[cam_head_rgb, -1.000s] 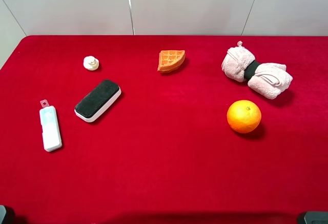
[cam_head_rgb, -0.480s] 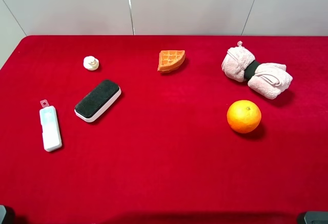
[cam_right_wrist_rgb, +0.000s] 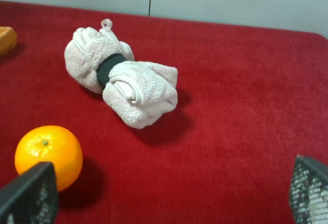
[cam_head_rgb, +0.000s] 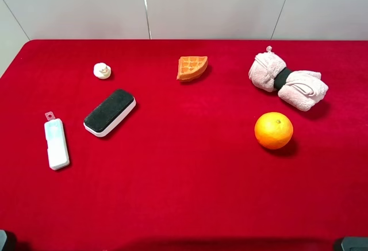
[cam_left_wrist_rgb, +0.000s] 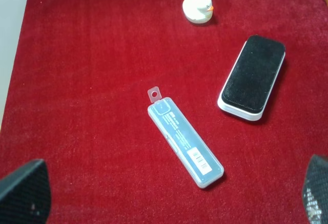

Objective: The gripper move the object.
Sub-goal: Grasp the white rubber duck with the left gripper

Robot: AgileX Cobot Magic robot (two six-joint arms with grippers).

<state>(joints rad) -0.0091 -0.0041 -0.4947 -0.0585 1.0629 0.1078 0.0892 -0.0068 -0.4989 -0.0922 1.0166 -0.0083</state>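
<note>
Overhead, the object [cam_head_rgb: 102, 70] is just a pale lump near the worktop's [cam_head_rgb: 184, 193] far left corner. The left wrist view makes it a little white duck with an orange beak, apart from the black-topped eraser [cam_left_wrist_rgb: 252, 76]. The left gripper [cam_left_wrist_rgb: 169, 197] has its jaws wide apart and holds nothing. Right gripper [cam_right_wrist_rgb: 169, 193] is the same, high over the table's near right edge.
</note>
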